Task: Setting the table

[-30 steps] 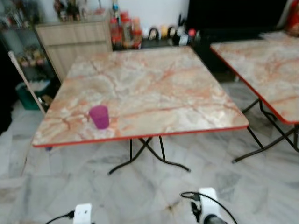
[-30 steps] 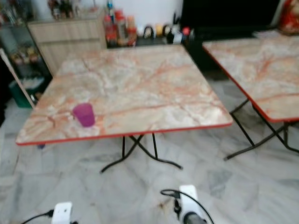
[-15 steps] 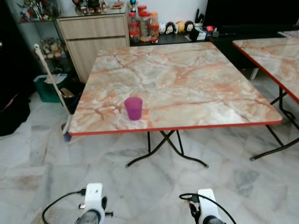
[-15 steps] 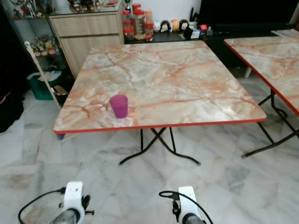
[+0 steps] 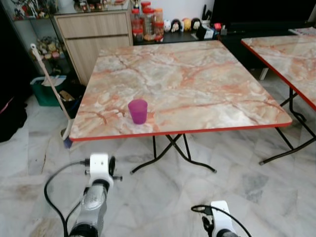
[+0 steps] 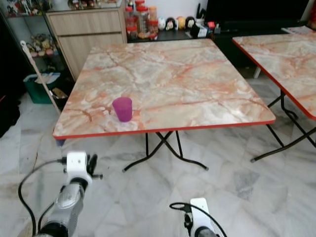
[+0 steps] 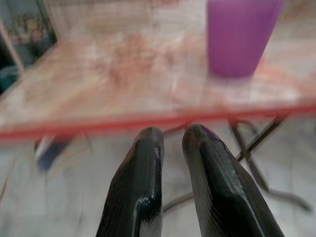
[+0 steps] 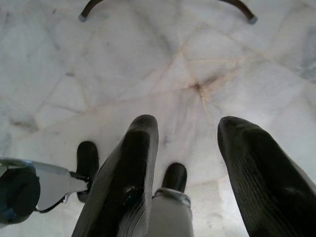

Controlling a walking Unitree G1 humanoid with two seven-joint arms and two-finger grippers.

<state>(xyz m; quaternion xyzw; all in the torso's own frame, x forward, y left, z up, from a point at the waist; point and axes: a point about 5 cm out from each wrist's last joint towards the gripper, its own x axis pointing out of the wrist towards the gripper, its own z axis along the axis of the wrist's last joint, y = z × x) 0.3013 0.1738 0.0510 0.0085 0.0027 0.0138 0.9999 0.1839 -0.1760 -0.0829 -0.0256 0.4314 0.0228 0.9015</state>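
Standing short of the table (image 5: 207, 74), with the setting barely begun. Left to right: broom (image 5: 48, 84) leaning just off the table's left edge, with a green bin (image 5: 45, 91) behind it; left gripper (image 7: 170, 148) raised in front of the table's near edge, below tabletop height, its two fingers (image 7: 140, 173) nearly together with only a narrow gap and nothing between them, pointed toward the cup (image 5: 138, 111); cup, purple, upright, apart from the gripper, near the table's near-left corner and just inside the near edge; rest of the tabletop, bare marble pattern with a red rim; right gripper (image 8: 190, 163) hanging low over the floor (image 5: 163, 197), fingers spread, empty; second table (image 5: 291, 54) well to the right. Judged done: one cup on the table, possibly not in its final spot. Judged left: nearly all of the setting; no plates, cutlery or further cups are on the table.
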